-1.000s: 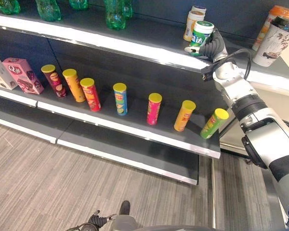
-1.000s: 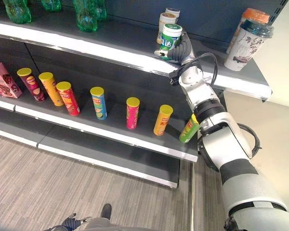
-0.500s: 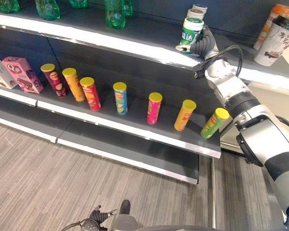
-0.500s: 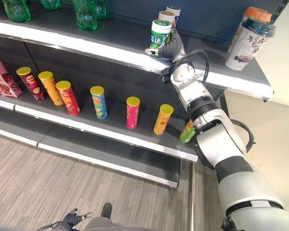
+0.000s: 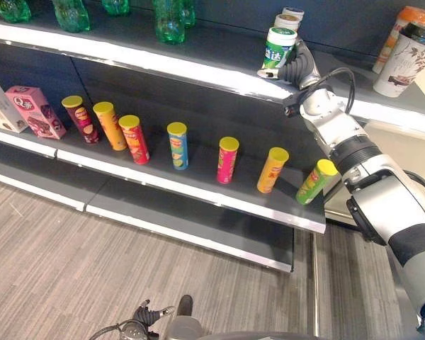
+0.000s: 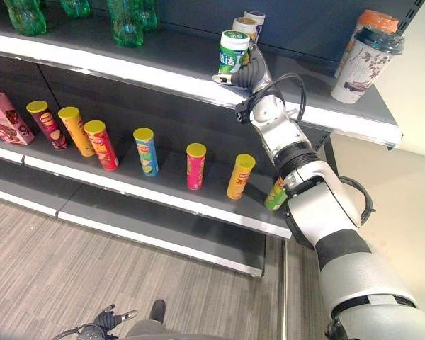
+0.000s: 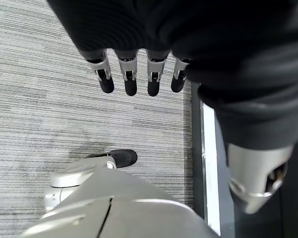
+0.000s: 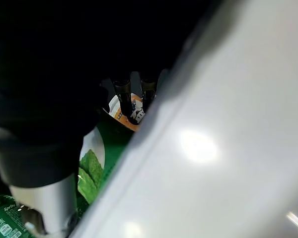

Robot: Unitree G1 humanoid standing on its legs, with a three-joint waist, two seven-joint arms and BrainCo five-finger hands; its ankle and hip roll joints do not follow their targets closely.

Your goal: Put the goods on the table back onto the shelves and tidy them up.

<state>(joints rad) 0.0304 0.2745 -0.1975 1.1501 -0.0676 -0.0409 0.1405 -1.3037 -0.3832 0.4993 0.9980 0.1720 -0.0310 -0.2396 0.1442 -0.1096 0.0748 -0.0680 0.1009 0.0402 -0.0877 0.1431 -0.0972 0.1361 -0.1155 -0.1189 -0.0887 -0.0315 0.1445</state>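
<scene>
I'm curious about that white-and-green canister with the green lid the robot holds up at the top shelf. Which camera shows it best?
The right eye view: the white-and-green canister stands whole, upright, with the right hand curled round its base. The left eye view shows much the same. The right wrist view catches just a green-and-white patch of it past the fingers.

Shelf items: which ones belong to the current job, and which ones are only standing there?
In the job:
green-and-white canister, gripped by the right hand
top shelf

Only standing there:
chip tubes
green bottles
pink box
cups
left hand
</scene>
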